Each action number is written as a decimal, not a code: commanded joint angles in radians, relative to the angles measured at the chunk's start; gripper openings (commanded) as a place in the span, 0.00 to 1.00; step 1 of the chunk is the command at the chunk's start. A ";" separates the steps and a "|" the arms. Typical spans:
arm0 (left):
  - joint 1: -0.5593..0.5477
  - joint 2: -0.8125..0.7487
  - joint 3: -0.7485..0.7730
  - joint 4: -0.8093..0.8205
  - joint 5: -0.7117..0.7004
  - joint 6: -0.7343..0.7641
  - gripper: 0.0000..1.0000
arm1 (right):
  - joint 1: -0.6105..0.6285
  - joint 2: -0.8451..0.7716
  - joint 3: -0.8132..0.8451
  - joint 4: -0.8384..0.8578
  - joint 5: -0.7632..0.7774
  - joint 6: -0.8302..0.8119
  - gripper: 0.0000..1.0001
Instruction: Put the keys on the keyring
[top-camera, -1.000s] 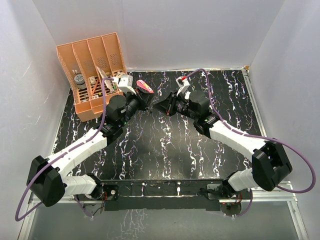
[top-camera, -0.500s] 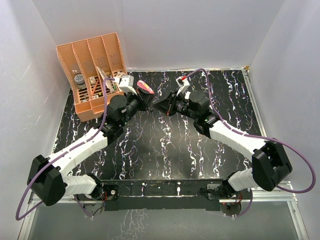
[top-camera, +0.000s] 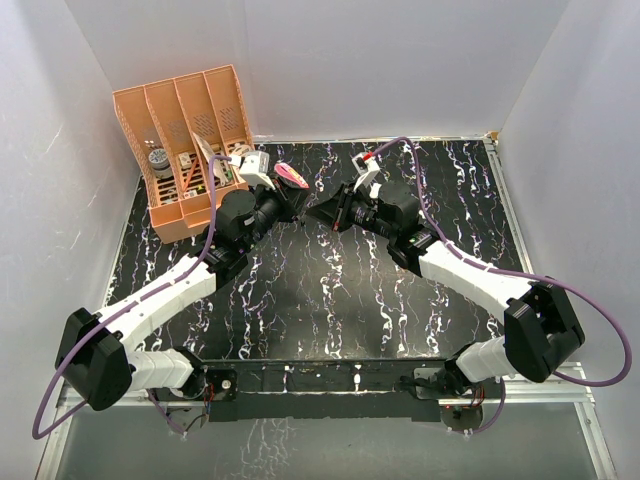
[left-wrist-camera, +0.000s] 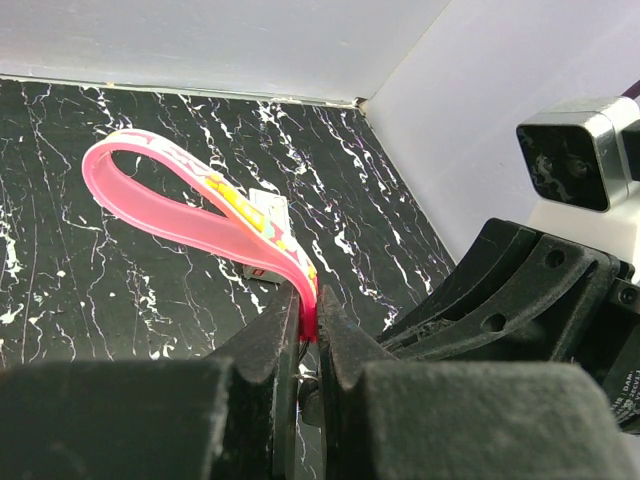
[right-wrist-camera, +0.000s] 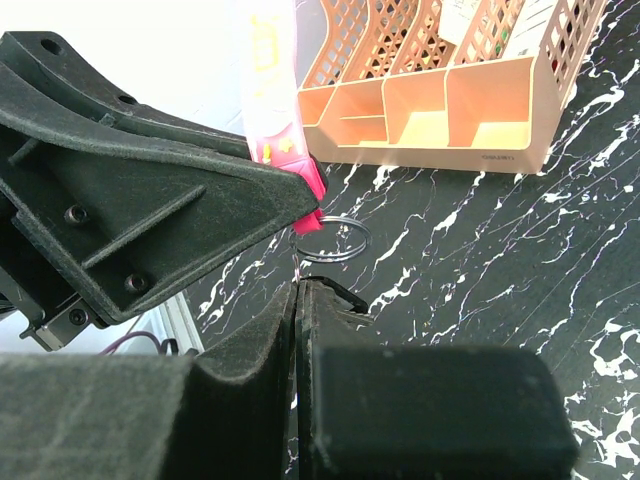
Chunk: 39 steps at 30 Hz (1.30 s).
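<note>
We see the left gripper (left-wrist-camera: 308, 335) clamping the keyring (left-wrist-camera: 180, 205) by its pink strap. The right gripper (right-wrist-camera: 297, 300) — squeezed shut, perhaps on something hidden — sits just beside that keyring.

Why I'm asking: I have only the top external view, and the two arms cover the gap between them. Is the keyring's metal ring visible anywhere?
Observer: Yes. The right wrist view shows the metal ring hanging from the lower end of the pink tag.
Operator: What holds the tag?
Observer: In the left wrist view, the left gripper is shut on one end of the tag, and the tag's loop sticks out beyond it.
Operator: And the right gripper?
Observer: The right gripper is shut, with its tips just under the ring. A thin sliver pokes up between them, too small to identify.
</note>
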 joint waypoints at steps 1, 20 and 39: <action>-0.002 -0.024 0.012 0.008 0.009 0.019 0.00 | 0.005 -0.046 0.054 0.024 0.016 0.000 0.00; -0.001 -0.035 0.013 0.016 0.056 0.031 0.00 | 0.001 -0.048 0.050 0.020 0.030 -0.003 0.00; -0.002 -0.046 0.020 0.005 0.053 0.033 0.00 | -0.009 -0.028 0.047 0.016 0.036 -0.001 0.00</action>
